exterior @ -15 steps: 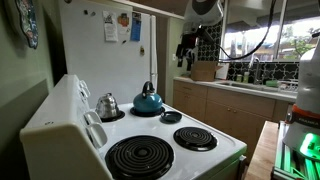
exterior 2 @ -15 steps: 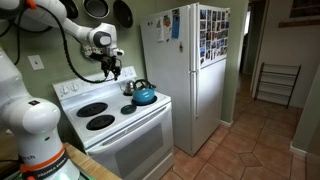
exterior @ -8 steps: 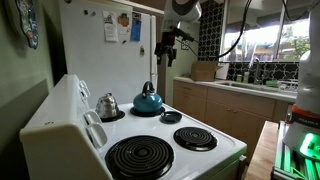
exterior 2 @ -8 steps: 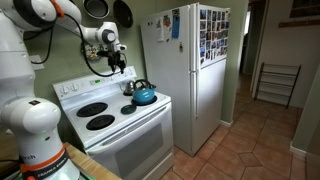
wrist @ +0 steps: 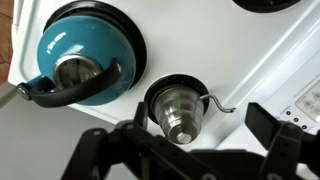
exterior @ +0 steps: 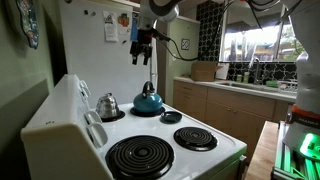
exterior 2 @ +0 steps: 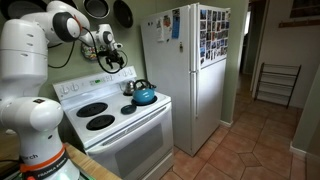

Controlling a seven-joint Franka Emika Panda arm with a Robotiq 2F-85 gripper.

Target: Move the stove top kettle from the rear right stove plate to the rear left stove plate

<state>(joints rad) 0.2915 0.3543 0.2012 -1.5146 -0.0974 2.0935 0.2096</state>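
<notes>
1. Steel kettle [wrist: 182, 108] sits on the rear plate [wrist: 151, 106] beside the control panel [exterior: 70, 97], teal kettle [wrist: 85, 58] just beside it.
2. Your gripper [exterior: 140, 57] hovers high above, jaws apart, holding nothing.

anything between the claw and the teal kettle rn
Nothing. In an exterior view the claw hangs well above the teal enamel stove top kettle, with only open air between them.

Wrist view, gripper [wrist: 185, 140] dark and blurred, its base cut off below; rear burner clipped by the top edge
</notes>
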